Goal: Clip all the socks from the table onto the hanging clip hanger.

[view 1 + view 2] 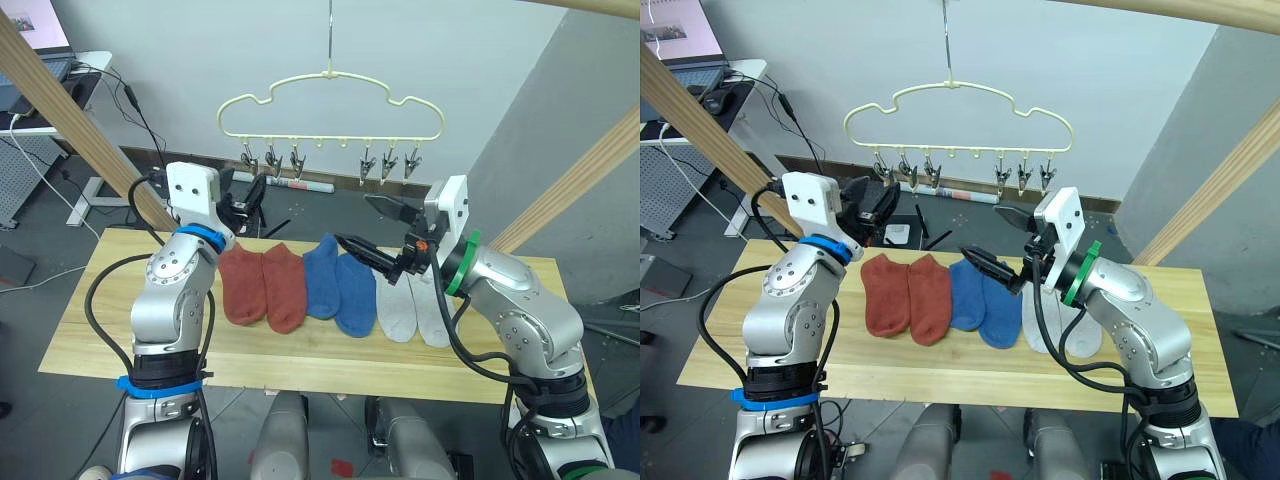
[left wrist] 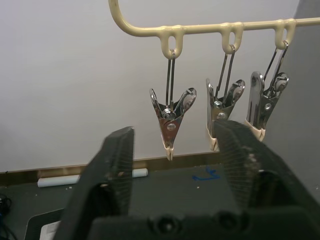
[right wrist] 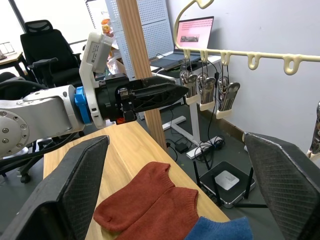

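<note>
Both grippers hang raised above the table (image 1: 300,360), and neither holds anything. On the robot's left, the left gripper (image 1: 252,200) points forward toward the clip hanger (image 1: 330,105); in its wrist view its two black fingers (image 2: 112,165) stand spread, with the metal clips (image 2: 171,120) showing in the gap between them, well apart from the pads. The right gripper (image 1: 380,235) sits over the middle of the table with its jaws parted wide, one finger reaching low over the blue socks (image 1: 338,285), the other higher up; from its wrist the fingers (image 3: 75,185) frame the red pair and the other gripper beyond.

All six socks lie flat in a row on the pale wood, toes toward the robot: the rust-red socks (image 1: 262,285) on the robot's left, the blue pair in the centre, the light grey socks (image 1: 410,308) on the right, partly behind the right gripper and arm. Neighbouring socks touch or overlap at their edges.

Above and behind the table, the hanger dangles by its slim hook, six clips along its bar in two groups of three, none holding a sock. Thick wooden poles (image 1: 80,130) slant on either side. I can make out no readable writing or brand marks anywhere.
</note>
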`<action>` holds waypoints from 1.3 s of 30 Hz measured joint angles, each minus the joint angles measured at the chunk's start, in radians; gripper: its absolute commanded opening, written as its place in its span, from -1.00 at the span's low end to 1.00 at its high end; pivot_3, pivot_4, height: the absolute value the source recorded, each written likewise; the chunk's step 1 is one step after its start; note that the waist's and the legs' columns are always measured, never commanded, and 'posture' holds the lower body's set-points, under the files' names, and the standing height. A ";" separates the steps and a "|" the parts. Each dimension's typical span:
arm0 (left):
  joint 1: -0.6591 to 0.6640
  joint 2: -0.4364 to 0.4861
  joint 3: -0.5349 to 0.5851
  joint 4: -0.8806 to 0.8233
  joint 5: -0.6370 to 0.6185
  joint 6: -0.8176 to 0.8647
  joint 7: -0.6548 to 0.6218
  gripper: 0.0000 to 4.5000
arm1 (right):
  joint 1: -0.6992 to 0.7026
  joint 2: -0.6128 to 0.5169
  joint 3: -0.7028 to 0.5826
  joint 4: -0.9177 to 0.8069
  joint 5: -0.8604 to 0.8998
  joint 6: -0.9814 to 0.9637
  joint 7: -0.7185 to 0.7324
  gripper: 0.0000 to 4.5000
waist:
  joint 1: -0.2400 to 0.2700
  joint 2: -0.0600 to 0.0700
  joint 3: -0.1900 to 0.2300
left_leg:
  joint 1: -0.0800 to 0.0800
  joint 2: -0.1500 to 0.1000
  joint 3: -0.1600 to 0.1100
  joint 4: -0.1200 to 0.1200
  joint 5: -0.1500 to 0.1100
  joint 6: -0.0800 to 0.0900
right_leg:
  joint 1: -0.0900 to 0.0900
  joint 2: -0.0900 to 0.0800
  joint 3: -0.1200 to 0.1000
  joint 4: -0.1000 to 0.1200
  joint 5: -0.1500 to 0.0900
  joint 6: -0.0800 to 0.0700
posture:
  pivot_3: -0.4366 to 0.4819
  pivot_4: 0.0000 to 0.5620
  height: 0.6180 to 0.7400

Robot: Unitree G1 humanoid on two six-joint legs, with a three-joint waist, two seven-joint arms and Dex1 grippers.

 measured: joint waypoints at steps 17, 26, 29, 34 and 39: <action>-0.051 -0.001 0.000 0.073 0.031 -0.042 0.017 0.39 | -0.010 0.001 -0.004 0.000 0.013 0.003 -0.017 1.00 | -0.001 0.000 0.001 | 0.000 0.000 0.000 0.000 0.000 0.000 | 0.000 0.000 0.000 0.000 0.000 0.000 | 0.41 0.15 1.00; -0.094 -0.007 -0.019 0.136 0.044 -0.097 0.000 0.39 | -0.032 -0.005 -0.005 0.000 0.015 0.006 -0.017 1.00 | -0.001 0.000 0.005 | -0.001 0.000 0.000 0.000 0.000 0.000 | -0.001 0.000 0.000 0.000 0.000 0.000 | 0.40 0.18 1.00; -0.110 -0.009 -0.019 0.161 0.045 -0.110 -0.002 0.39 | -0.032 -0.005 -0.005 0.000 0.015 0.007 -0.019 1.00 | -0.001 0.000 0.006 | -0.002 0.000 0.000 0.000 0.000 0.000 | -0.001 0.000 0.000 0.000 0.000 0.000 | 0.40 0.18 1.00; -0.120 -0.013 -0.022 0.164 0.045 -0.122 -0.005 0.39 | -0.030 -0.008 -0.005 0.000 0.015 0.007 -0.020 1.00 | -0.001 0.000 0.006 | -0.002 0.000 0.000 0.000 0.000 0.000 | -0.001 0.000 0.000 -0.001 0.000 0.000 | 0.39 0.19 1.00; -0.120 -0.013 -0.022 0.174 0.047 -0.129 -0.006 0.39 | -0.030 -0.011 -0.006 0.000 0.015 0.007 -0.021 1.00 | -0.001 0.000 0.007 | -0.002 0.000 0.000 0.000 0.000 0.000 | -0.001 0.000 -0.001 -0.001 0.000 0.000 | 0.40 0.18 1.00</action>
